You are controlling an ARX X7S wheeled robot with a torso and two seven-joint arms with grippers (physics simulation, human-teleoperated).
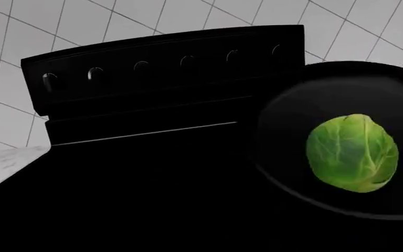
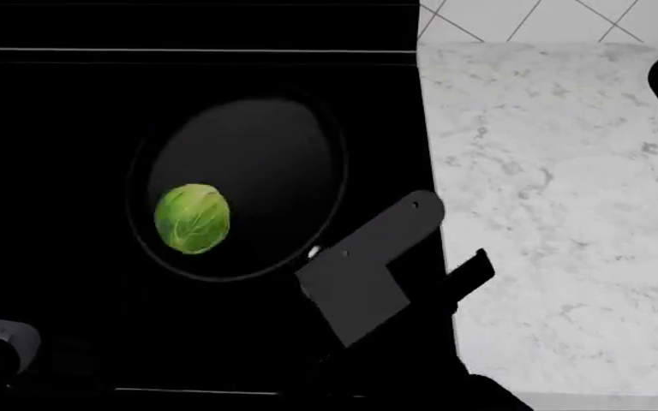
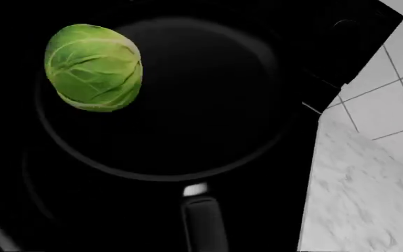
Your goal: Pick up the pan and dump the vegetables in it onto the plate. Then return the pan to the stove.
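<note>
Pan (image 2: 263,163): round, black, lifted and tilted above the black stove (image 2: 66,103), handle (image 3: 205,223) pointing toward the robot, one green sprout (image 2: 193,219) resting inside near the rim on the robot's left. Right hand (image 2: 358,287): grey, boxy, at the handle end of the pan just beside the rim; whether it is open or closed, and whether it touches the handle, cannot be told. Surroundings: white marble surface (image 2: 558,214) touching the stove on the right, tiled wall (image 1: 117,21) behind the knob panel; left hand partly seen at the bottom left.
</note>
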